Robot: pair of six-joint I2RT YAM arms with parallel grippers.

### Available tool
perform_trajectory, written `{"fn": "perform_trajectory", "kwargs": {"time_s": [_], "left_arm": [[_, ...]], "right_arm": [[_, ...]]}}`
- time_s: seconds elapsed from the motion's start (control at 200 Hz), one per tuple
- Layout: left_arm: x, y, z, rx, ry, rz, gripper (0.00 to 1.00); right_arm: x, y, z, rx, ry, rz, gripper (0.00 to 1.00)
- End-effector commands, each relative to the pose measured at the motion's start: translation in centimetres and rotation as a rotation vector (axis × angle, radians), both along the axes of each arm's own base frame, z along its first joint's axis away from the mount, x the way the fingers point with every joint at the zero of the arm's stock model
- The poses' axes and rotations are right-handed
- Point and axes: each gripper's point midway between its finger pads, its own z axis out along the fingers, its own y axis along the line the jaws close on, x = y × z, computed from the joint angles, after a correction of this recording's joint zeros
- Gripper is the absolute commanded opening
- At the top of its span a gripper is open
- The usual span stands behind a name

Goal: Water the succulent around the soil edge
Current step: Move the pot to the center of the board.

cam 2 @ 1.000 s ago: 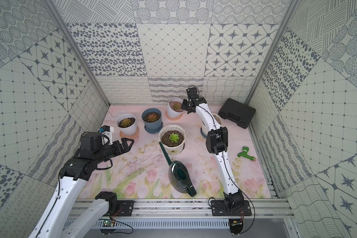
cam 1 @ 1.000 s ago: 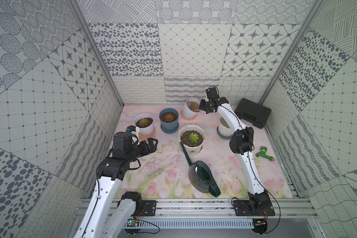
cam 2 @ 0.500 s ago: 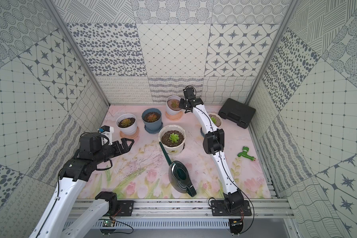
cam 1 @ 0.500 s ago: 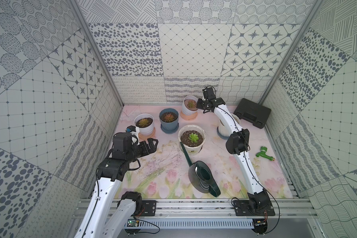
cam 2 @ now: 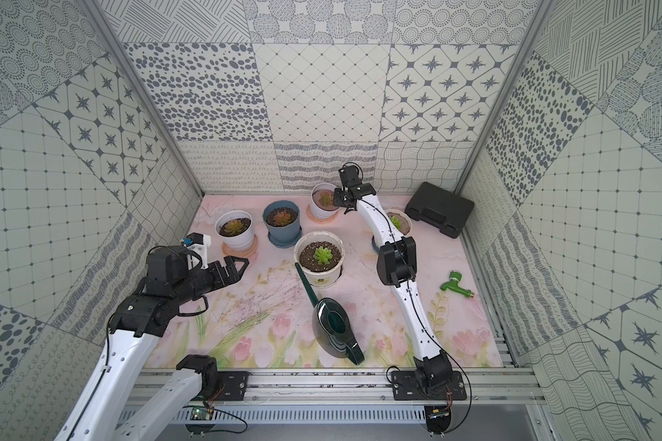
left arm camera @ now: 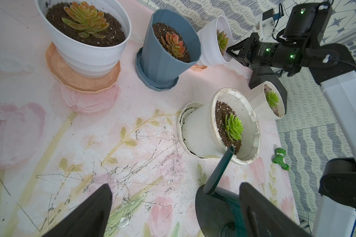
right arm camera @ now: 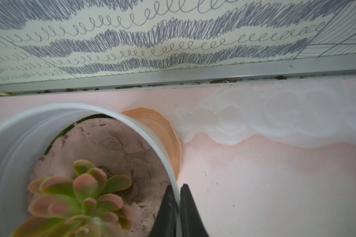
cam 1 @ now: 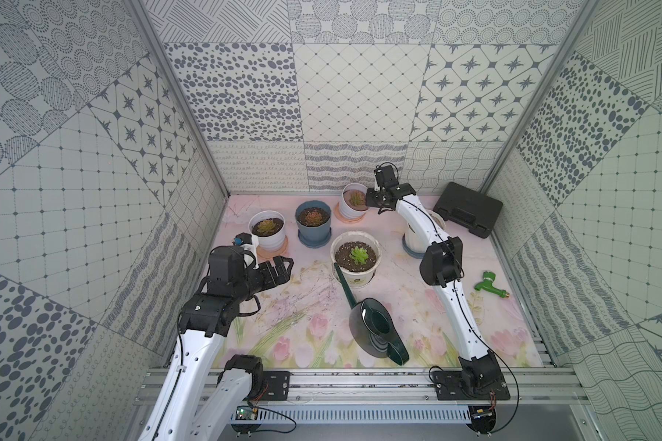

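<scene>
On rear white pot rim, right pincer tight, plain only by wrist view; left pincer wide, empty.

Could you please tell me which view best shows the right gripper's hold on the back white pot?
The right wrist view: the right gripper is shut on the rim of the white pot, one finger either side. Both top views show it small and distant; the left wrist view shows it side-on.

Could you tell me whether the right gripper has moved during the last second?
Yes: the right gripper shifted slightly, still on the rim of the back white pot.
</scene>
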Motion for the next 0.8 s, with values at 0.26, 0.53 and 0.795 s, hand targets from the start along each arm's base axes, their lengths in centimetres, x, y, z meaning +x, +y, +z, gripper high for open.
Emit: {"fn": "perform_trajectory", "kwargs": {"time_s": [0.26, 0.53, 0.795], "left_arm": [[-0.2, -0.5, -0.2, -0.026, 0.009, -0.024, 0.99], [-0.3, -0.6, -0.1, -0.032, 0.006, -0.028, 1.00], [-0.3, -0.5, 0.0, -0.032, 0.003, -0.028, 0.99]], "right_arm": [[-8.8, 0.4, -1.2, -0.173, 0.238, 0.158, 0.00], [-9.6, -0.6, 0.2, -0.216, 0.240, 0.127, 0.00], [-9.1, 1.3, 0.8, -0.186, 0.231, 0.182, 0.08]]}}
